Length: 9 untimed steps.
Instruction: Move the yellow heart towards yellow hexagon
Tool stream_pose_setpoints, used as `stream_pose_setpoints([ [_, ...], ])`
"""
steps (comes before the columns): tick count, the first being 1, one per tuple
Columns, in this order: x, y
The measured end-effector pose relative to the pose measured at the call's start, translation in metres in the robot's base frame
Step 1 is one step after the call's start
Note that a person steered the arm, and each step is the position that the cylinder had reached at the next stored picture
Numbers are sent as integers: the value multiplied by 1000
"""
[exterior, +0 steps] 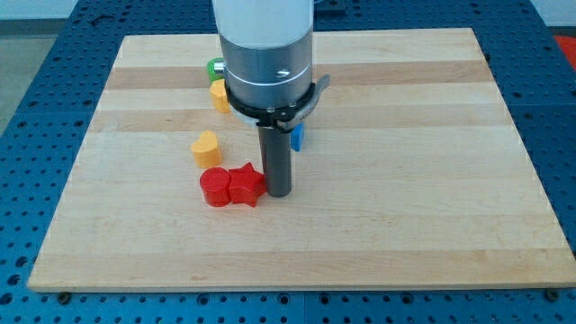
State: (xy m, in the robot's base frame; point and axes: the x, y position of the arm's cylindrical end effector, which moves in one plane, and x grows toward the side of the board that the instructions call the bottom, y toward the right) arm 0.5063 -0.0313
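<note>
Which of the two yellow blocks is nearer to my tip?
The yellow heart, at the view's left of my tip, is nearer. The yellow hexagon lies farther toward the view's top, partly behind the arm.

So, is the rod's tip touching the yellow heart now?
Apart. The camera view shows bare wood between my tip and the yellow heart; the tip stands lower and to the view's right, beside the red blocks.
</note>
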Motion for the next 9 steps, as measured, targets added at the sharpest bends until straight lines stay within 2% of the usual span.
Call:
stream_pose_setpoints([
  [2, 1, -8],
  [4, -47, 10],
  [6, -74, -19],
  [9, -74, -80],
])
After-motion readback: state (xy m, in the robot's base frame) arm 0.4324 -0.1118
